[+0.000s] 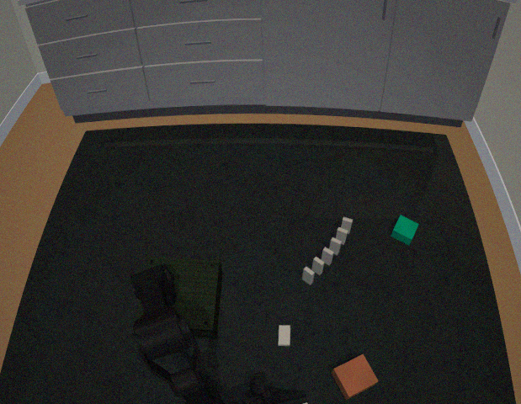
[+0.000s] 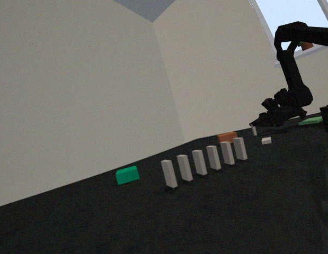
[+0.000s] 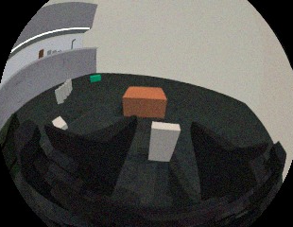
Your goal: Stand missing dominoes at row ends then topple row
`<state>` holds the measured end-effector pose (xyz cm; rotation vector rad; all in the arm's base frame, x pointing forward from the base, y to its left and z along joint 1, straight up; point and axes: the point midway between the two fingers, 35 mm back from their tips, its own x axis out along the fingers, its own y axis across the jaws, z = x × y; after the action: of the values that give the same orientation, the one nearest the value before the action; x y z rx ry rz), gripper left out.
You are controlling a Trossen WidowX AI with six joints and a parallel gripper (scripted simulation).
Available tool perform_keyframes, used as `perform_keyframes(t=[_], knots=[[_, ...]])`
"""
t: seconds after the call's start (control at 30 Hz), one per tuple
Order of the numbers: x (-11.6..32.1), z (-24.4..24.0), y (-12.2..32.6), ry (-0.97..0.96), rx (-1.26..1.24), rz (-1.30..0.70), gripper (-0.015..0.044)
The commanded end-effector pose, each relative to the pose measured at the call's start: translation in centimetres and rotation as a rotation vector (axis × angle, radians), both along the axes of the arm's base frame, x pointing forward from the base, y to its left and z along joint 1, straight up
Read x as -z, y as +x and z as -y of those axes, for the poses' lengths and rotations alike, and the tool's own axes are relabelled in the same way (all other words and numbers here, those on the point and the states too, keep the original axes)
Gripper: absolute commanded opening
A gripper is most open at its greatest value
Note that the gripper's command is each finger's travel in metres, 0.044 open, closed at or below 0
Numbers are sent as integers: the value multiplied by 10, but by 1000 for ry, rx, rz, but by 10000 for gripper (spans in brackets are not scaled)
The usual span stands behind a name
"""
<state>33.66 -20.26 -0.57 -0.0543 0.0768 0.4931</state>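
Several pale dominoes (image 1: 327, 256) (image 2: 199, 162) (image 3: 63, 92) stand upright in an evenly spaced, slightly curved row. One loose domino (image 1: 284, 335) (image 2: 266, 141) (image 3: 60, 123) lies flat, between the row's near end and the arm's side of the mat. Another domino (image 2: 254, 130) (image 3: 163, 143) stands about upright at the mat surface, away from the row; only its tip shows at the bottom edge of the top view. My gripper (image 2: 250, 125) (image 3: 164, 123) is open around this domino, with a gap on both sides of it. Its exact contact with the mat is hard to see.
An orange block (image 1: 355, 376) (image 2: 222, 137) (image 3: 145, 105) is just beyond the gripper. A green block (image 1: 405, 229) (image 2: 127, 175) (image 3: 95, 78) is beside the row's far end. A dark green box (image 1: 199, 291) is under the arm's elbow in the top view. A light green flat piece (image 2: 310, 120) lies behind.
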Motion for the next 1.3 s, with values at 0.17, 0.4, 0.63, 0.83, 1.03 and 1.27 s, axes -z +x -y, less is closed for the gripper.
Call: perform_keyframes(t=[0.17,0.4,0.63,0.83,1.03,1.27], knots=[[0,0,0,3,3,-3,440],[-49,-1,0,0,0,0,440],[-45,15,29,-9,83,-122,440],[-39,30,74,-108,221,-475,440],[-49,19,83,-346,229,-804,440],[-68,7,67,-538,183,-1023,440]])
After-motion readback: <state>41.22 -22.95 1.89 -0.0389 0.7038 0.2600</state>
